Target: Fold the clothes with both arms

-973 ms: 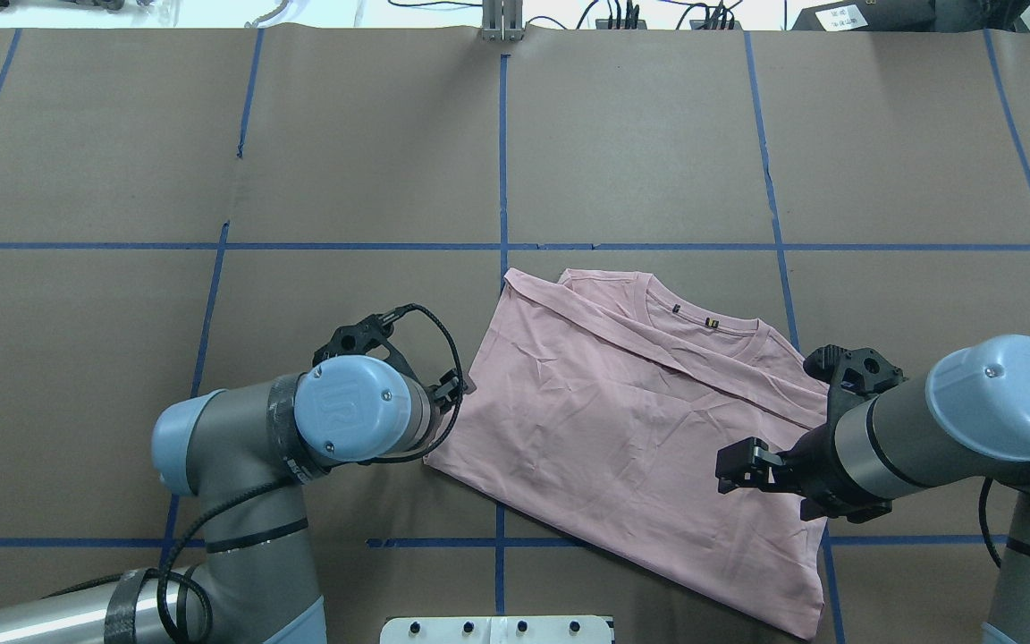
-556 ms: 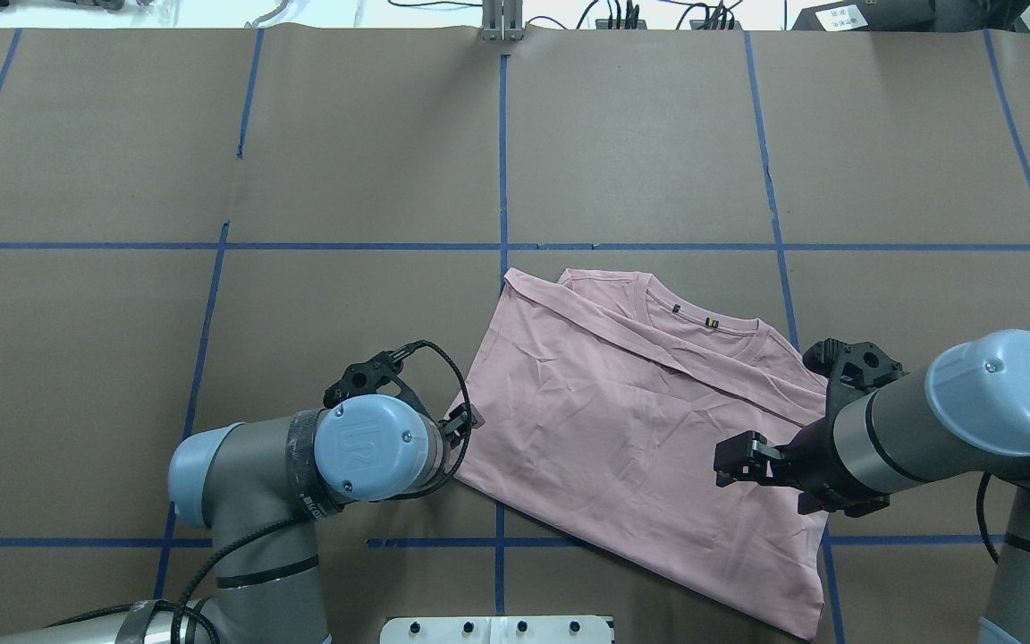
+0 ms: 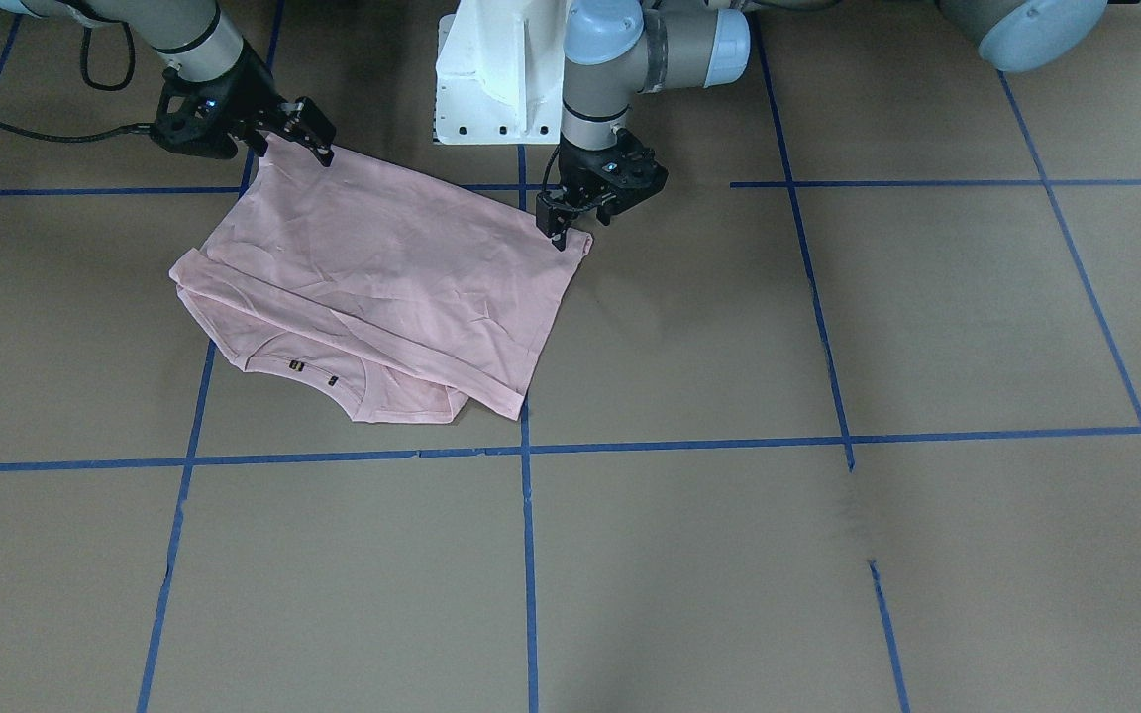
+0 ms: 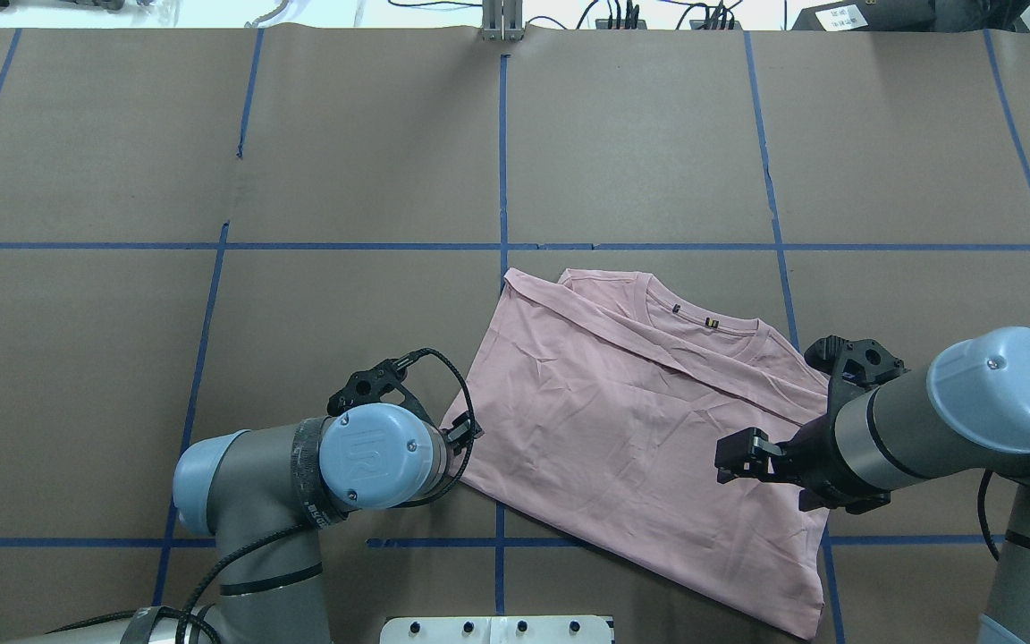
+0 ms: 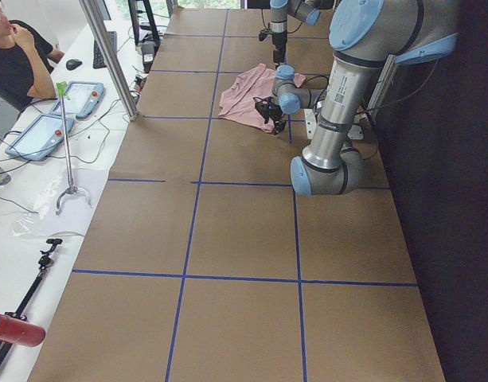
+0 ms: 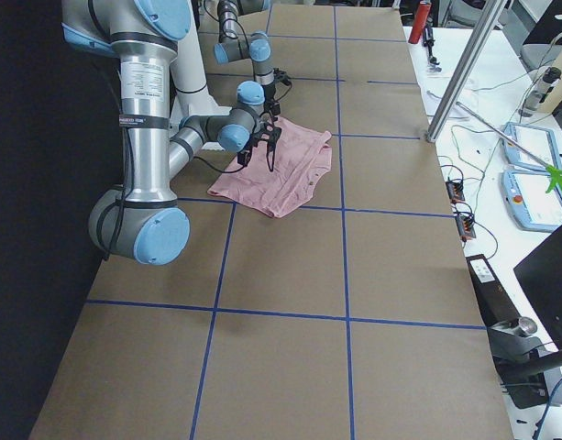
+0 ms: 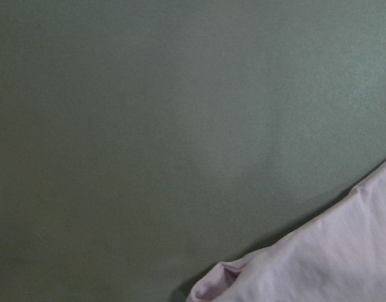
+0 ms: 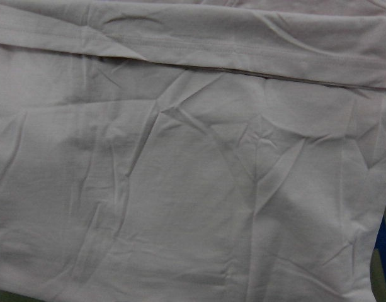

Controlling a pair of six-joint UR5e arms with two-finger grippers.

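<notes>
See pale pink T-shirt point(image 4: 622, 420) flat on brown table point(image 4: 345, 161), lower centre-right of overhead view. Already part-folded, with a flap over the body and collar point(image 4: 703, 322) peeking out along the upper edge. No print showing. Put its long axis on the diagonal, upper left to lower right of that frame.

Read left gripper point(image 3: 575, 226) as parted and empty, pointing down at the shirt's lower-left corner (overhead). From front view, can't tell whether touching that corner or just above it. Matches left wrist view: corner tip at lower right of frame, bare table elsewhere.

Read right gripper point(image 4: 728, 458) as parted too, gripping nothing, hovering over cloth inboard of the right edge, at no corner. Mostly fabric in right wrist view.

Key relation: trace the near hem from left gripper down-right to the corner at bottom right of overhead. Count left as on its end already. Count right as nearer the other end but short of it, with that corner down and right of the jaws. Guess next: pinch both ends, carry hem up toward collar.
</notes>
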